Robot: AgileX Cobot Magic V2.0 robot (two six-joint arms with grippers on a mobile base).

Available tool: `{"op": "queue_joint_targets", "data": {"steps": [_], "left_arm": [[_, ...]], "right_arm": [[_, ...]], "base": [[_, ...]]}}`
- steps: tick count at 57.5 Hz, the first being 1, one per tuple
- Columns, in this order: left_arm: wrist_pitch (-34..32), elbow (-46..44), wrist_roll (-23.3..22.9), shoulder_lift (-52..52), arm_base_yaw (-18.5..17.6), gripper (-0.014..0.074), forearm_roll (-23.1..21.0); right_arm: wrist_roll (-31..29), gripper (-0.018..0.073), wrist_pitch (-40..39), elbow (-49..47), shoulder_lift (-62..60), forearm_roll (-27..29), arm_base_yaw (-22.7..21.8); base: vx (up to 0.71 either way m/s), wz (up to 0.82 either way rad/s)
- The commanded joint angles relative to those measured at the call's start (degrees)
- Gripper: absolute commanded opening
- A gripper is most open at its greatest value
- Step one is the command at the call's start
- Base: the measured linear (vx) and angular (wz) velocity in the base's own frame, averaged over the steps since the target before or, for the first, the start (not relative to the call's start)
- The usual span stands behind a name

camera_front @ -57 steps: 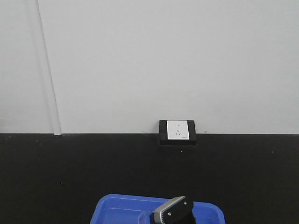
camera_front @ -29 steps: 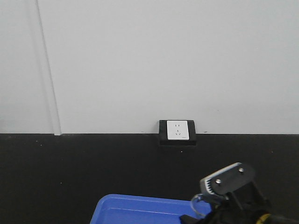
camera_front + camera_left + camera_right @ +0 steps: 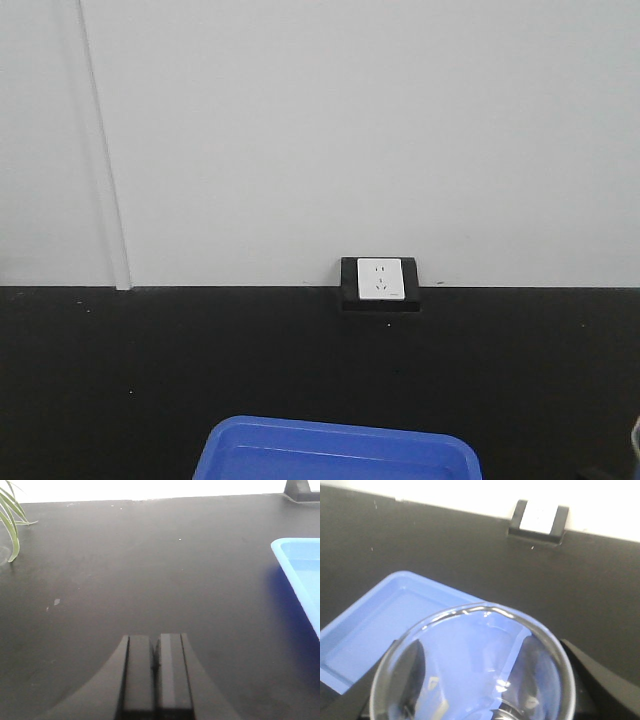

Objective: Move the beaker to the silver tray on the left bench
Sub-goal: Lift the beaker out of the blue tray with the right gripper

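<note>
In the right wrist view a clear glass beaker (image 3: 470, 650) fills the lower frame, its rounded rim facing the camera. My right gripper (image 3: 475, 680) is shut on the beaker, with a dark finger (image 3: 412, 670) showing through the glass on each side. The beaker hangs well to the right of a blue tray (image 3: 365, 630). My left gripper (image 3: 155, 645) is shut on nothing and hovers over the black countertop (image 3: 150, 565). The silver tray is out of view.
The blue plastic tray (image 3: 335, 450) lies at the front of the black bench; its corner (image 3: 300, 570) shows right of the left gripper. A wall socket (image 3: 380, 280) sits at the back edge. Green plant leaves (image 3: 12, 520) hang at the far left.
The right gripper with the beaker rose over the blue tray, swung to the right and has left the front view almost entirely. The tray has not moved.
</note>
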Motion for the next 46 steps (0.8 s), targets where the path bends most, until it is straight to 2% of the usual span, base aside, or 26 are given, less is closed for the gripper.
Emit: {"op": "queue_joint_targets", "data": {"steps": [1,46], "left_arm": [[-4.44,1.59,-0.13,-0.93,-0.36,0.0001,-0.09],[-4.44,1.59,-0.13,-0.93,-0.36,0.0001,-0.09]], "right_arm": [[-0.15,-0.0008,-3.49,-1.68,-1.83,-2.02,-0.04],[-0.15,-0.0008,-3.43,-1.68,-2.52,-2.48,-0.04]], "base": [[0.0,0.0],[0.0,0.0]]}}
